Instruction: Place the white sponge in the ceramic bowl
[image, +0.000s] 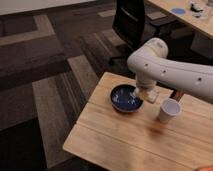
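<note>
Partly hidden gripper (145, 93) — above ceramic bowl's (120, 104) rim.

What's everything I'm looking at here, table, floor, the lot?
ceramic bowl: one, dark blue, on the wooden table, left of the cup.
white sponge: one, whitish, at the gripper, over the bowl's right rim.
cup: one, white, upright on the table, right of the bowl.
wooden table: one, light brown, lower right.
office chair: one, black, behind the table.
second table: one, light wood, top right, with small items.
carpet: brown and dark patches.
arm: one, white, reaching in from the right.
gripper: one, at the bowl's right edge.
</note>
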